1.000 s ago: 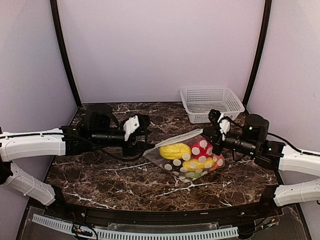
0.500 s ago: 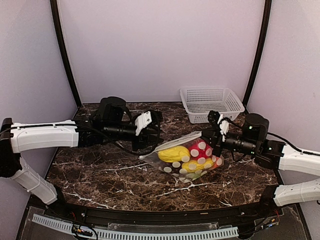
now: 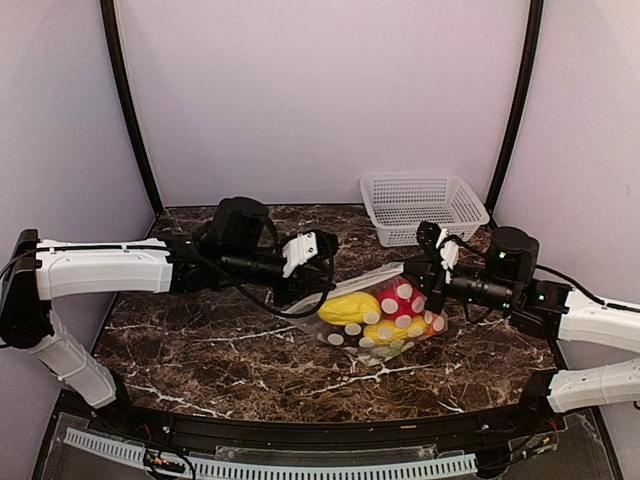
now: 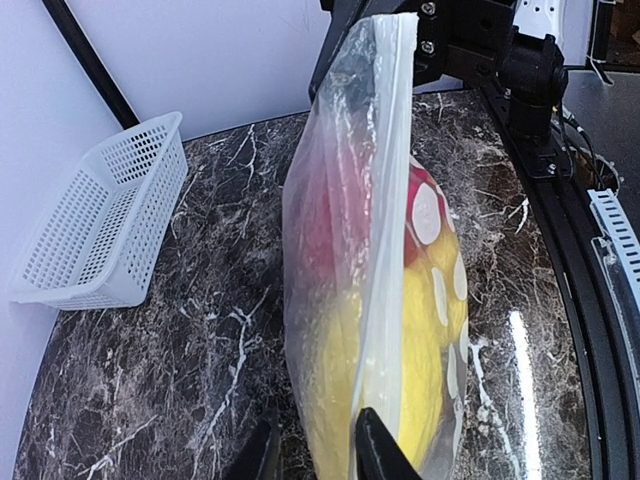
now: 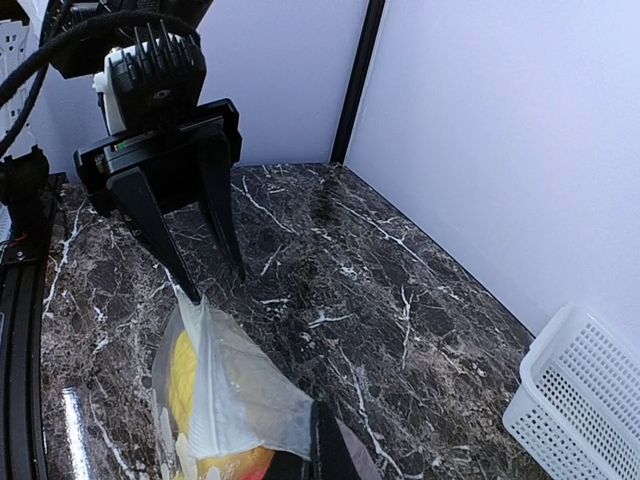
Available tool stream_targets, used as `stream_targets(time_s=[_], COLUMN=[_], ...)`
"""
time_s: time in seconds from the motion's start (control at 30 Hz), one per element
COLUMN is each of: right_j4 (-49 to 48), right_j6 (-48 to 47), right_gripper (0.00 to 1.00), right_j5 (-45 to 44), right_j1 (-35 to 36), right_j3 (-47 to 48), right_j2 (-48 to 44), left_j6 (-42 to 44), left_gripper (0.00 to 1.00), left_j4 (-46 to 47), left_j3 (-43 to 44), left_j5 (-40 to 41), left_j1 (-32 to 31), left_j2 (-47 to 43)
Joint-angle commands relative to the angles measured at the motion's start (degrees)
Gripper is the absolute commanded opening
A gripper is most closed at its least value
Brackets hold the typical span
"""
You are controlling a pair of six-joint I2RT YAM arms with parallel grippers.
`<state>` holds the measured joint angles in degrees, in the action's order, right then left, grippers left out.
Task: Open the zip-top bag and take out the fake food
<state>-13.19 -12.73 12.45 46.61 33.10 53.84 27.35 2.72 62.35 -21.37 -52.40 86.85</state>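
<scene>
The zip-top bag (image 3: 380, 312), clear with pale dots, hangs stretched above the marble between the two arms. Through its plastic I see fake food: a yellow piece (image 3: 349, 306), a red piece (image 3: 400, 297) and more yellow below. My right gripper (image 3: 428, 285) is shut on the bag's right end (image 5: 255, 420). My left gripper (image 3: 322, 283) is open at the bag's left end; in the left wrist view its fingers (image 4: 385, 452) stand either side of one wall of the bag (image 4: 370, 260), next to the zip strip. The other toy foods are hidden inside.
A white lattice basket (image 3: 420, 205) stands at the back right near the wall, also seen in the left wrist view (image 4: 100, 230). The black front rail (image 3: 300, 435) runs along the near table edge. Dark frame posts stand at both back corners.
My left arm has moved slightly rightward, its open fingers staying at the bag's left end. The right gripper has kept its hold and barely moved.
</scene>
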Motion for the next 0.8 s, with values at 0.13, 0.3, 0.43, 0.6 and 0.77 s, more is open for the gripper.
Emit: stream_targets(time_s=[0.13, 0.3, 0.43, 0.6, 0.77], right_j4=[-3.51, -3.34, -3.33, -3.91, -8.37], right_j6=[-0.03, -0.19, -0.25, -0.6, -0.86], right_gripper=[0.0, 0.0, 0.0, 0.0, 0.0], right_j5=[0.52, 0.85, 1.09, 0.24, -1.66], right_j1=[-0.12, -0.11, -0.11, -0.12, -0.12], right_j3=[1.76, 1.56, 1.56, 1.86, 3.91], right_j2=[-2.16, -2.28, -1.96, -0.03, 6.76], left_j6=[1.37, 1.66, 1.78, -3.77, -9.62], left_gripper=[0.17, 0.09, 0.02, 0.01, 0.01], left_j4=[-1.27, -0.81, -0.23, 1.89, -1.46], left_j3=[1.74, 2.27, 2.42, 1.68, 1.14], left_j5=[1.41, 1.53, 1.05, -0.31, 2.67], left_j1=[-0.18, -0.13, -0.16, 0.5, 2.76], left_j2=[2.19, 3.13, 3.74, 1.29, -4.5])
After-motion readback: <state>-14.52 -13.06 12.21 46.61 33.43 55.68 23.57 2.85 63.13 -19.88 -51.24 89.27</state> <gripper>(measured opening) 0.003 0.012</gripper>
